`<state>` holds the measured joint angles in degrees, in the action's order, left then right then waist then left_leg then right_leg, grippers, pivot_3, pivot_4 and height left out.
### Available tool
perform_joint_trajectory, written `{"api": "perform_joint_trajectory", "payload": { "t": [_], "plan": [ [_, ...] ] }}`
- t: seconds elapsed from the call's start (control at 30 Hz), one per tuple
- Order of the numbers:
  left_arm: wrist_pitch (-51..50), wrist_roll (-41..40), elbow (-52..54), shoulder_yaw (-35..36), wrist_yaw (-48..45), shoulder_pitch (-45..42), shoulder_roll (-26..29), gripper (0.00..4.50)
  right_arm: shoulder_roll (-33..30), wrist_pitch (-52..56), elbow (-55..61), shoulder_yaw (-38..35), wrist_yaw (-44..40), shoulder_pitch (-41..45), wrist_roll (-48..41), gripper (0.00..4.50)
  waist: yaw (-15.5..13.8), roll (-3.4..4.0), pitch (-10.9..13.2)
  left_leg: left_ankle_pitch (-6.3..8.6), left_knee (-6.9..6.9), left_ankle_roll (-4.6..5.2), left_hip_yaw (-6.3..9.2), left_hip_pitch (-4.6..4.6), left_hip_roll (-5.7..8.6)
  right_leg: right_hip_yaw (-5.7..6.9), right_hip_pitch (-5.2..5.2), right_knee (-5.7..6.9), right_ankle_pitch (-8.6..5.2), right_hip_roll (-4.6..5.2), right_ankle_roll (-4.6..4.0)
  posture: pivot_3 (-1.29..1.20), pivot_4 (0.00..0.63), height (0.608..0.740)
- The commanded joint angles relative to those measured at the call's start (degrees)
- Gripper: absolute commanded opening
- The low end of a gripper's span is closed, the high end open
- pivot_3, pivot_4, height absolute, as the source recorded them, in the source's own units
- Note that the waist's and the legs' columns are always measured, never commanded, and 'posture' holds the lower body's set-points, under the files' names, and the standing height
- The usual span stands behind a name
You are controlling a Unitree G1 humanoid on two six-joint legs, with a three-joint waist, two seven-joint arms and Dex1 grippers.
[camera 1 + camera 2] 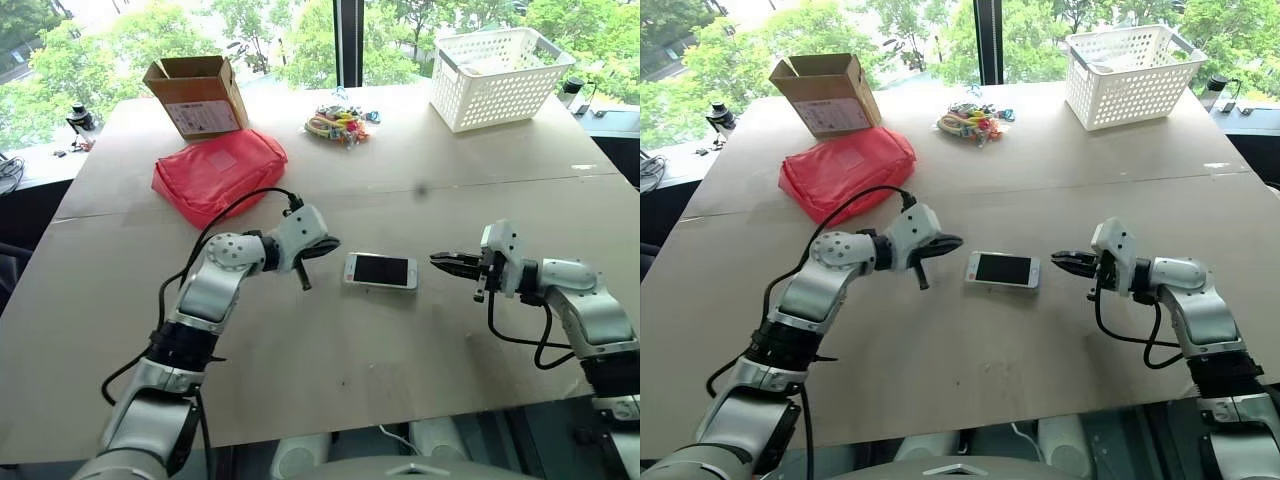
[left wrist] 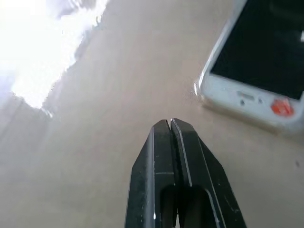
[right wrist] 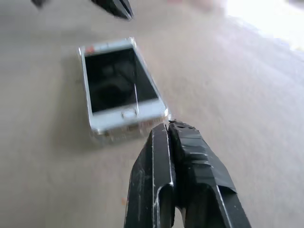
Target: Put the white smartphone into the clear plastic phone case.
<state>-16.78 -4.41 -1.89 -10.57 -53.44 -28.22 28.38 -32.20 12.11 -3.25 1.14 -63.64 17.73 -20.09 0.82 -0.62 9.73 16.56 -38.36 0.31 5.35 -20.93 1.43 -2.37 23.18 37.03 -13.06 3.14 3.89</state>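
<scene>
The white smartphone (image 1: 381, 271) lies flat and screen up in the middle of the table, between my two grippers. A thin clear rim glints around its edge, the clear plastic phone case (image 3: 111, 137), and the phone appears to sit inside it. My left gripper (image 1: 306, 285) is shut and empty. It hovers just left of the phone and points mostly sideways, tilted partly down towards the table. In the left wrist view its closed tips (image 2: 170, 122) stand a short way from the phone's corner (image 2: 256, 57). My right gripper (image 1: 435, 259) is shut and empty too, pointing level at the phone's right end with a small gap between them.
A red pouch (image 1: 215, 172) lies at the back left, with an open cardboard box (image 1: 197, 95) behind it. A bundle of small colourful items (image 1: 340, 123) sits at the back middle. A white perforated basket (image 1: 497, 75) stands at the back right.
</scene>
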Motion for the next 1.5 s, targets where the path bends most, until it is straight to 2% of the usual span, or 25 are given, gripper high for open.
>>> {"api": "perform_joint_trajectory", "payload": {
  "t": [0.03,0.3,0.57,0.67,0.77,0.83,0.93,1.0,1.13,1.2,1.23,1.27,1.3,1.33,1.37,1.4,1.5],
  "plan": [
    [-0.1,-4.7,4.8,-1.7,-3.8,1.6,-1.7,0.00,2.6,-1.8,-0.7,-1.0,-3.5,-0.8,-4.7,0.01,0.0,0.00,0.0,0.00,0.01,-0.01,0.06,-0.02,0.02,-0.03,0.02,-0.01,0.00,0.03,0.01,0.00,0.150,0.740],
    [2.3,0.2,0.8,-7.7,-5.3,3.3,0.4,0.00,7.5,-6.7,-10.1,-0.8,-6.2,1.2,-5.1,0.01,0.2,0.01,0.0,-0.01,0.06,-0.03,-0.02,-0.23,0.11,-0.16,0.42,0.14,0.00,-0.01,0.00,0.00,0.150,0.740],
    [4.7,2.1,-1.9,-8.7,-5.0,3.9,1.5,0.00,7.2,-11.6,-20.3,5.3,-6.1,3.3,4.7,0.01,0.4,0.05,-0.2,-0.01,0.05,-0.02,-0.19,0.02,0.16,-0.34,0.36,0.36,0.00,-0.01,0.00,0.00,0.150,0.740],
    [4.8,2.0,-2.0,-8.5,-4.7,3.9,1.5,0.00,6.8,-9.1,-25.5,7.6,-3.9,3.5,8.3,0.01,0.9,-0.03,-0.4,0.01,0.05,-0.01,-0.20,0.35,0.15,-0.30,0.06,0.36,-0.01,-0.03,-0.01,0.00,0.150,0.740],
    [5.1,2.3,-2.1,-8.6,-4.5,4.1,1.5,0.00,4.6,-7.5,-30.1,13.7,-3.5,3.5,15.1,0.01,1.4,0.01,-0.6,0.02,0.09,0.01,-0.23,1.11,0.14,-0.29,-0.80,0.27,-0.05,-0.06,0.00,0.00,0.150,0.740],
    [5.1,2.4,-2.1,-8.6,-4.4,4.1,1.4,0.00,4.6,-6.0,-31.3,15.2,-3.3,3.7,16.0,0.01,1.5,-0.04,-1.1,0.03,0.16,0.02,-0.20,1.63,0.08,-0.10,-1.52,-0.12,-0.32,-0.13,0.02,0.00,0.150,0.740],
    [4.9,2.6,-2.1,-8.5,-4.3,4.2,1.2,0.00,5.5,-3.7,-32.1,16.0,-3.0,4.4,16.0,0.01,1.4,-0.51,-1.6,0.03,0.23,0.02,-0.14,2.16,-0.01,-0.06,-2.02,-0.20,-0.39,-0.13,0.07,0.00,0.150,0.740],
    [4.7,2.8,-1.9,-8.4,-4.2,4.3,1.0,0.00,5.5,-4.9,-32.3,17.4,-3.1,4.5,17.4,0.01,1.4,-0.57,-1.9,0.03,0.22,0.02,0.04,2.21,-0.06,-0.09,-2.07,-0.21,-0.39,-0.12,0.07,0.00,0.150,0.740],
    [4.7,1.9,-2.1,-7.1,-3.4,4.1,0.2,0.00,9.9,-7.0,-30.7,10.1,-1.9,6.1,9.7,0.01,1.7,-0.72,-2.2,0.03,0.23,0.02,0.17,2.26,-0.07,-0.11,-2.09,-0.20,-0.39,-0.13,0.08,0.00,0.150,0.740],
    [4.5,-0.1,-1.6,-5.1,-2.7,4.2,-0.7,0.00,10.6,-4.6,-26.7,6.3,-4.3,6.2,4.4,0.01,1.8,-0.46,-2.0,0.03,0.23,0.02,0.13,2.21,-0.10,-0.16,-2.05,-0.20,-0.38,-0.16,0.07,0.00,0.150,0.740],
    [4.0,-2.0,-1.1,-3.6,-2.6,4.4,-1.4,0.00,10.6,-4.0,-24.4,4.8,-5.0,5.9,2.4,0.43,1.8,-0.22,-1.8,0.03,0.23,0.02,0.14,2.15,-0.13,-0.16,-1.99,-0.19,-0.37,-0.15,0.07,0.00,0.150,0.740],
    [3.5,-3.9,-0.5,-2.1,-2.7,4.6,-1.9,0.00,10.4,-3.9,-22.3,3.7,-5.6,5.5,0.9,0.60,1.7,-0.02,-1.6,0.03,0.24,0.02,0.10,2.04,-0.12,-0.19,-1.87,-0.16,-0.36,-0.15,0.09,0.00,0.150,0.740],
    [2.8,-6.2,0.4,-0.9,-3.6,5.0,-2.1,0.42,9.7,-3.6,-20.1,3.1,-6.4,5.0,-0.1,0.97,1.7,0.09,-1.6,0.03,0.29,0.02,0.06,1.88,-0.11,-0.24,-1.66,-0.12,-0.27,-0.14,0.21,0.00,0.150,0.740],
    [2.2,-7.9,1.2,0.1,-4.3,5.3,-2.0,0.60,9.1,-3.2,-18.2,2.6,-7.1,4.6,-1.0,1.48,1.7,0.14,-1.5,0.03,0.29,0.02,0.09,1.64,-0.11,-0.21,-1.44,-0.06,-0.10,-0.15,0.08,0.00,0.150,0.740],
    [1.6,-9.4,2.1,1.2,-5.0,6.0,-1.5,1.06,8.2,-2.9,-16.1,1.8,-7.8,4.3,-2.1,1.99,1.7,0.18,-1.5,0.03,0.29,0.02,0.13,1.53,-0.11,-0.17,-1.33,-0.06,-0.08,-0.15,0.06,0.00,0.150,0.740],
    [1.4,-10.6,2.8,2.4,-5.4,6.7,-0.9,1.25,7.1,-2.7,-14.2,0.8,-8.4,4.1,-3.0,2.14,1.6,0.30,-1.4,0.03,0.29,0.01,0.19,1.21,-0.10,-0.13,-1.01,-0.06,-0.07,-0.16,0.04,0.00,0.150,0.740],
    [1.3,-12.9,4.1,5.5,-6.2,9.2,1.2,2.42,3.7,-1.7,-10.7,-1.4,-9.3,3.4,-4.5,3.29,1.5,0.39,-1.3,0.01,0.25,-0.01,0.16,0.24,-0.03,-0.16,0.00,0.03,-0.04,0.01,0.02,0.00,0.150,0.740]
  ]
}}
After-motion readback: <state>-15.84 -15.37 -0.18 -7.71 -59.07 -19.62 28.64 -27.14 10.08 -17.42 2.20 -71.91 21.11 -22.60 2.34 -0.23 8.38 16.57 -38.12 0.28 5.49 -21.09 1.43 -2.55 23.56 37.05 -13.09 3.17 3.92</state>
